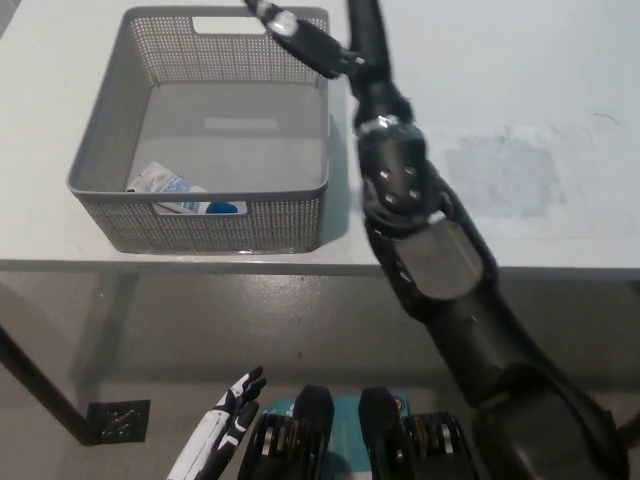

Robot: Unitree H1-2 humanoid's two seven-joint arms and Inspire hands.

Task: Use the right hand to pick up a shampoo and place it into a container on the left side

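The shampoo [183, 193] lies flat in the basket [100, 150], at its 7 o'clock corner, so the placing looks done. My right hand [335, 40] is spread and empty, above the rim at 1 o'clock. My left hand [225, 425] rests low at 6 o'clock, fingers apart.

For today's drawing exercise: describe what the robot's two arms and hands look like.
The right hand is black with pale silvery finger segments, on a bulky glossy black arm with a rounded wrist housing dotted with small screws. The left hand is white with black fingertips and joints.
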